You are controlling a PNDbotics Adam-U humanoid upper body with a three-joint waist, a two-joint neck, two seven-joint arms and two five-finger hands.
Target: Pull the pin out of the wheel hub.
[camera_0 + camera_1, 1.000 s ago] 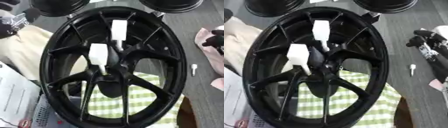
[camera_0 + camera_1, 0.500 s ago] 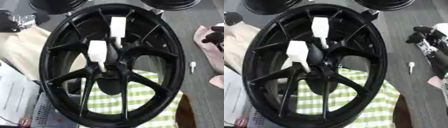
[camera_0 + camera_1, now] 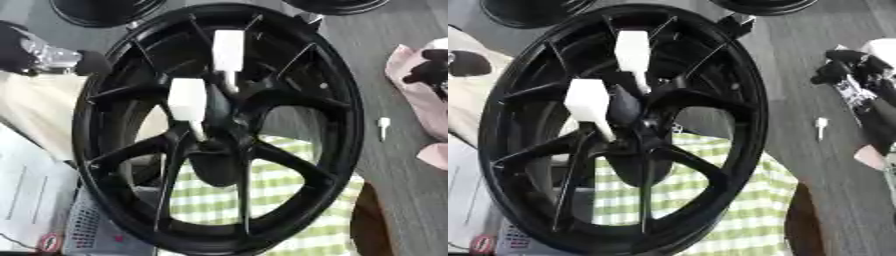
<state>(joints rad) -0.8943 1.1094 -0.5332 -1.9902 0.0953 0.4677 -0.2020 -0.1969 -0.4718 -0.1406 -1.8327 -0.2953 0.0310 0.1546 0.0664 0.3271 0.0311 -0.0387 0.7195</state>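
Wheel hub (image 3: pixel 219 125) filled the middle of both views, a black spoked wheel lying over a green checked cloth (image 3: pixel 297 220), and it kept 2 white pins at its centre: the upper pin (image 3: pixel 228 50) pointing toward 12 o'clock and the lower pin (image 3: pixel 187 100) toward 10 o'clock. Over the last 1 second neither pin had shifted against the spokes, so nothing had been pulled from the wheel in that time. A third, much smaller white pin (image 3: pixel 383 125) lay loose on the table outside the rim at 3 o'clock, in the same spot as before. What did change was slight: the left hand (image 3: pixel 48 52) had edged in from 10 o'clock until its dark tip sat just beside the rim, apart from both pins. I judged this an approach, with the reach to a pin not yet made. Whether that hand was spread or curled could not be told, and it showed nothing in its hold. The right hand (image 3: pixel 852 82) hung well apart at 2 o'clock, over a pink cloth (image 3: pixel 411 95), barely moved; its state could not be told either.
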